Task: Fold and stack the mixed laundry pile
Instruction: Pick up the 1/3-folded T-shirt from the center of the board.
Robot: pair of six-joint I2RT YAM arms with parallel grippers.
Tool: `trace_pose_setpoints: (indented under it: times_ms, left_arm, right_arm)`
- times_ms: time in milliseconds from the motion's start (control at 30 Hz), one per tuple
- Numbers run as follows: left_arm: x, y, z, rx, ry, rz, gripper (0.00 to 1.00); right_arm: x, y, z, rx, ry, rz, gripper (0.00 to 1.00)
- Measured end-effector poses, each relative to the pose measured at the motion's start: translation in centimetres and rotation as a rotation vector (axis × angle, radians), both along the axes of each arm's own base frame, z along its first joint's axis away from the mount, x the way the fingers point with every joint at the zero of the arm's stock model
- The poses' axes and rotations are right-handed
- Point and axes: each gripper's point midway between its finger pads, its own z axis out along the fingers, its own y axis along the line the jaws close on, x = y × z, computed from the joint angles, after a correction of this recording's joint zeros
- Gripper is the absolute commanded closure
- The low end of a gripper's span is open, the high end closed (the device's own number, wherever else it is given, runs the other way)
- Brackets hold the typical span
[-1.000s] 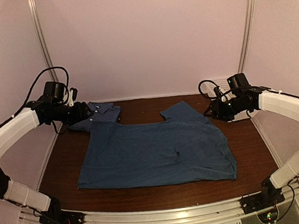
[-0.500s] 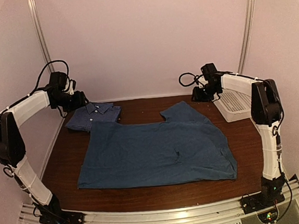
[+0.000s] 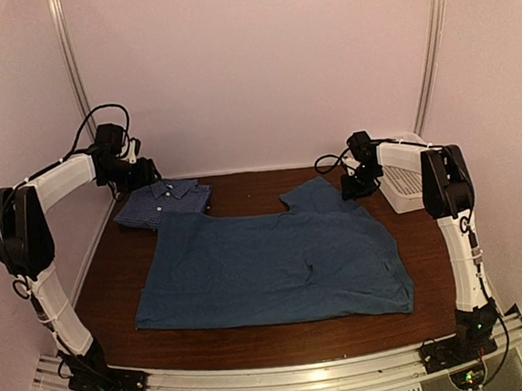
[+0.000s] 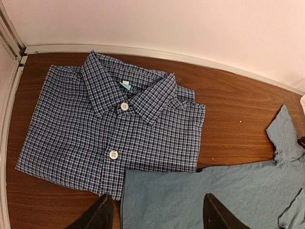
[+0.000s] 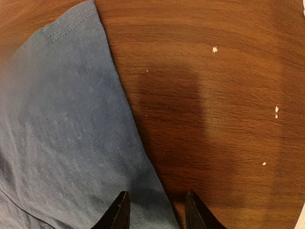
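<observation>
Left pincer (image 4: 155, 213): spread wide with nothing between the fingers, hanging above the far left part of the table.
Left fingertips (image 4: 101, 214): two dark tips at the bottom of the wrist view, one over bare wood beside the checked shirt, the other over blue cloth.
Under the left pincer: the spot where the two garments meet. A corner of the t-shirt lies over the near edge of the checked shirt.
Right pincer (image 5: 157, 212): fingers apart, low over the table at the far right, standing either side of the t-shirt's sleeve edge. The cloth there lies flat. I cannot tell whether the tips touch it.
T-shirt (image 3: 276, 263): plain teal-blue, spread flat across the middle of the table with one sleeve reaching toward the far right. There are soft creases across the body.
Checked shirt (image 4: 114, 138): blue-and-white fine check, folded into a neat rectangle in the far left corner near the back wall. The collar is on top and two white buttons show down the front.
Basket (image 3: 407, 187): white lattice, in the far right corner just beside the right arm and apart from the t-shirt.
Table (image 3: 242, 188): dark brown wood, with a few pale specks (image 5: 214, 49) near the right pincer.
</observation>
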Motion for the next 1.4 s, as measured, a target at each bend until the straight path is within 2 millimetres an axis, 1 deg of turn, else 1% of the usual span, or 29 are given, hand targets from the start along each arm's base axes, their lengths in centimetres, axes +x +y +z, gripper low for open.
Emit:
trace_pose_setpoints:
  times_ms: [133, 167, 333, 400, 533, 667, 733, 833, 967, 1067, 1167, 1267, 1400]
  left_arm:
    - [0.8, 0.0, 0.1, 0.01, -0.008, 0.001, 0.35]
    - [1.0, 0.1, -0.1, 0.017, -0.008, 0.004, 0.35]
    - [1.3, 0.7, -1.5, 0.058, 0.022, 0.014, 0.34]
    - [1.5, 1.0, -2.0, 0.082, 0.032, 0.014, 0.34]
    - [1.9, 1.3, -2.7, 0.123, 0.055, -0.003, 0.35]
    - [1.8, 1.4, -3.2, 0.14, 0.073, -0.034, 0.35]
    - [1.6, 1.4, -3.3, 0.145, 0.077, -0.057, 0.39]
    - [1.5, 1.2, -3.4, 0.152, 0.072, -0.101, 0.49]
    - [1.5, 0.9, -3.6, 0.175, 0.063, -0.159, 0.57]
    - [1.7, 0.8, -4.7, 0.188, 0.082, -0.196, 0.58]
    - [2.0, 0.5, -6.6, 0.195, 0.116, -0.231, 0.58]
    - [2.3, 0.4, -8.6, 0.196, 0.152, -0.253, 0.57]
    - [2.0, 0.3, -10.9, 0.195, 0.205, -0.271, 0.55]
  right_arm:
    - [0.2, 0.0, -0.2, -0.019, 0.0, 0.016, 0.65]
    - [0.2, 0.0, -0.3, -0.026, 0.001, 0.021, 0.68]
    - [0.4, 0.2, -0.4, -0.059, -0.005, 0.036, 0.87]
    - [0.3, 0.4, -0.4, -0.071, -0.005, 0.046, 0.99]
    - [0.1, 1.1, -0.4, -0.087, -0.005, 0.071, 1.0]
    - [-0.1, 1.8, -0.3, -0.086, -0.006, 0.083, 1.0]
    - [-0.1, 1.9, -0.2, -0.084, -0.009, 0.085, 1.0]
    - [0.0, 2.1, 0.6, -0.077, -0.021, 0.083, 1.0]
    - [0.2, 2.1, 2.5, -0.068, -0.055, 0.079, 1.0]
    - [0.4, 2.1, 3.9, -0.059, -0.08, 0.071, 1.0]
    - [0.6, 2.1, 4.7, -0.05, -0.099, 0.06, 1.0]
    - [0.7, 2.0, 5.1, -0.043, -0.105, 0.055, 1.0]
    - [0.7, 1.8, 4.8, -0.035, -0.099, 0.051, 1.0]
